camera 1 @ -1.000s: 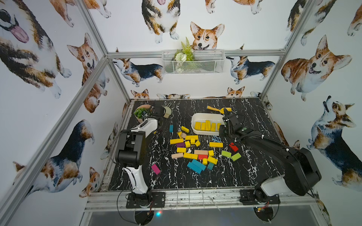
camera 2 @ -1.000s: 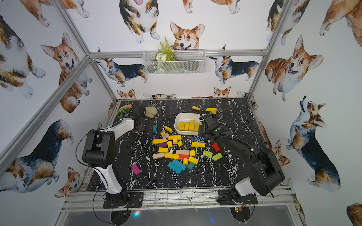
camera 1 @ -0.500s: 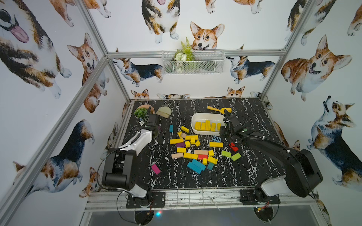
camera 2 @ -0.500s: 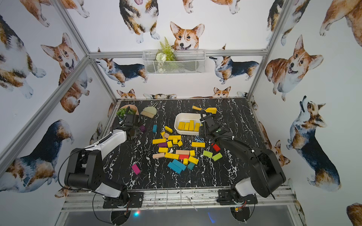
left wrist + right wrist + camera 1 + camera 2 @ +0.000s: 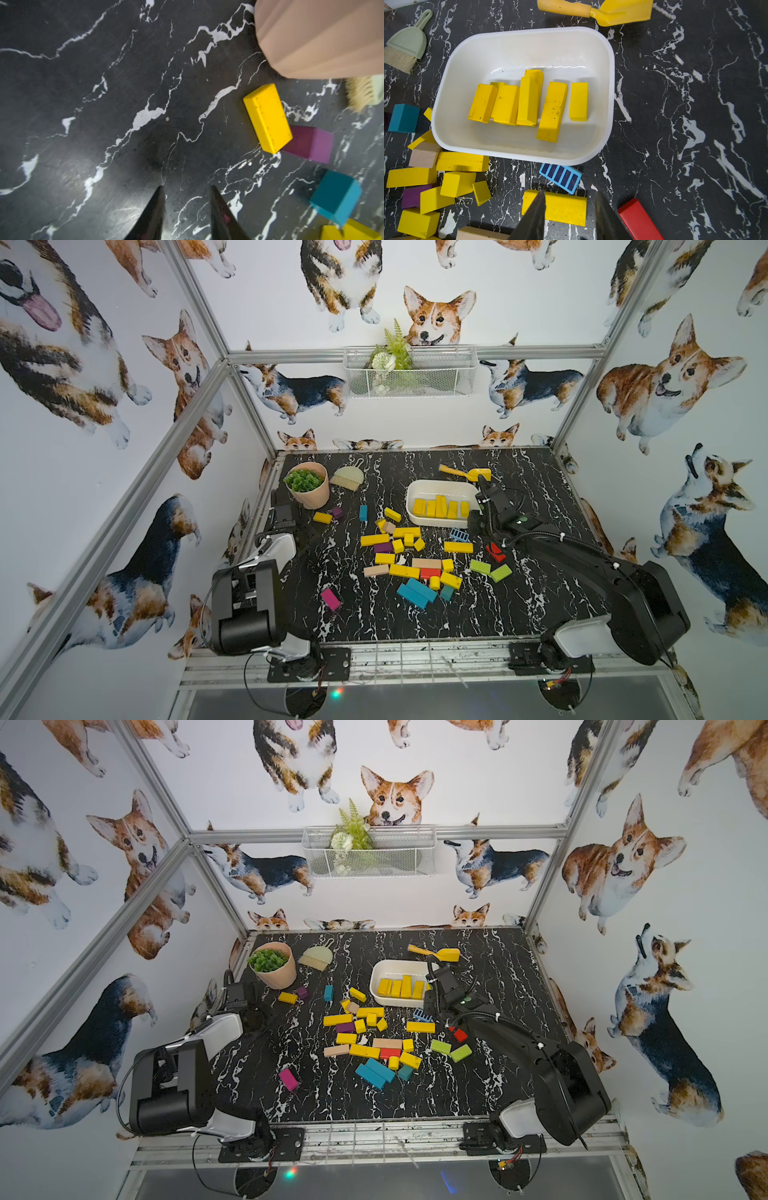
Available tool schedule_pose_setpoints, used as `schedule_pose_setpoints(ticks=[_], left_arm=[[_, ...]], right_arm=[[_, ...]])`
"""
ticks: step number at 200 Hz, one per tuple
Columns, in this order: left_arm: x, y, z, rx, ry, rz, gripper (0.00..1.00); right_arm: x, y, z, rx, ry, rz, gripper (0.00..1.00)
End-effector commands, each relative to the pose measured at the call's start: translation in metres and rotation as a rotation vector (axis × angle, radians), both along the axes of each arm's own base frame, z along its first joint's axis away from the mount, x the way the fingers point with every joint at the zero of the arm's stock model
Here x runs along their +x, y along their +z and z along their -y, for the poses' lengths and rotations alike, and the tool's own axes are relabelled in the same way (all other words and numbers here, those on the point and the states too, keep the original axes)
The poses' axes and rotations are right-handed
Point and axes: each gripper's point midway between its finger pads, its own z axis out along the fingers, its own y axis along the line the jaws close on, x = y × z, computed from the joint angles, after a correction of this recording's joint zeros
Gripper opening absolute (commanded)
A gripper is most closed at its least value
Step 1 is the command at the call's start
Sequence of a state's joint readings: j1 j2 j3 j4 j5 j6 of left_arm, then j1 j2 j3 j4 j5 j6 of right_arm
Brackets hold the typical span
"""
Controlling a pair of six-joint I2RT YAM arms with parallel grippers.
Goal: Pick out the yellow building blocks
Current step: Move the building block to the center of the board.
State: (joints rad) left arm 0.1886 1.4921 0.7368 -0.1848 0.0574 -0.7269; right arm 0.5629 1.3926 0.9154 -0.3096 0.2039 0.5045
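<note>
Cam setup from my end: 2 overhead eyes + 2 wrist cams.
Both top views hang high over the near edge, looking down & fwd across the whole tabletop (image 5: 519, 605), near-identical. L wrist cam I read as close-in, looking past its fingers (image 5: 151, 216) at a yellow block (image 5: 268, 118) by the pot (image 5: 320, 37). R wrist cam sits higher over the white tub (image 5: 512, 52), shared w/ both top views.

I see black tabletop (image 5: 540, 489) w/ white marble veining. The white rounded plastic tub (image 5: 604, 93) holds bright-yellow painted wooden bars (image 5: 552, 112), speckled w/ dark scuffs. Near tub: light-blue slatted block (image 5: 560, 178) w/ navy stripes, red wooden bar (image 5: 637, 218), teal wooden block (image 5: 403, 118), purple wooden block (image 5: 413, 195), pale tan unpainted block (image 5: 423, 155). Far side of tub: yellow plastic toy shovel (image 5: 623, 12). Walls (image 5: 519, 315) white w/ tan-black-white corgi print.
</note>
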Motion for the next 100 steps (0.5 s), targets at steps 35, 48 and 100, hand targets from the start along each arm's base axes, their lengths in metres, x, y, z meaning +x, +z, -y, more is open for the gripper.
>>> schedule_pose_setpoints(ticks=[35,48,100], left_arm=[[0.061,0.017,-0.022,-0.345,0.193,0.261,0.26],[0.072,0.012,-0.029,-0.392,0.222,0.280,0.24],[0.107,0.003,-0.040,-0.454,0.265,0.268,0.16]], right_arm=[[-0.002,0.004,-0.001,0.015,0.015,0.016,0.41],[-0.003,0.003,-0.002,0.018,0.021,0.009,0.41],[-0.002,-0.001,-0.006,0.017,0.037,-0.013,0.41]])
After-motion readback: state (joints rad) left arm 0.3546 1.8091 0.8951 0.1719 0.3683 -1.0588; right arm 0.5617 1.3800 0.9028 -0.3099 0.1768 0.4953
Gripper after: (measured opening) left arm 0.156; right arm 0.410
